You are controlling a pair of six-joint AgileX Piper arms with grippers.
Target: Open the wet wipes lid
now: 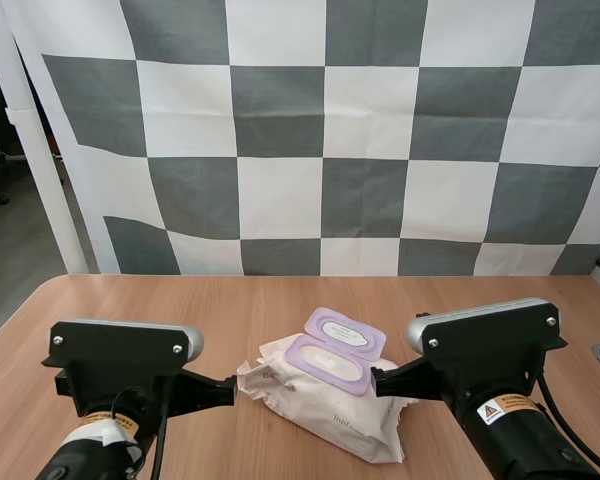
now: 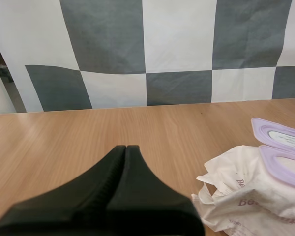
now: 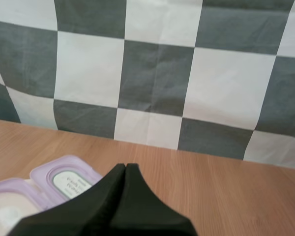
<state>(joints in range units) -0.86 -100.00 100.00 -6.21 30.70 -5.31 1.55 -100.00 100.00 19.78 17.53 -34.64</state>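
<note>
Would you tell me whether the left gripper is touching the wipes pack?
Cannot tell. In the high view the left gripper meets the pack at its edge; the left wrist view shows no plain gap.

One wipes pack (image 1: 318, 408), two tools (image 1: 231, 388) (image 1: 378, 380), one table (image 1: 160, 300)

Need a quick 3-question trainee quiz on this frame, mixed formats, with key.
1. True or false: the lid of the wet wipes pack is closed.
2. The left tool is: A open; B shut on nothing; C shut on the pack.
3. Short answer: which tool is nearer the lid?

Key
1. False: it is flipped open.
2. B.
3. The right tool.
</note>
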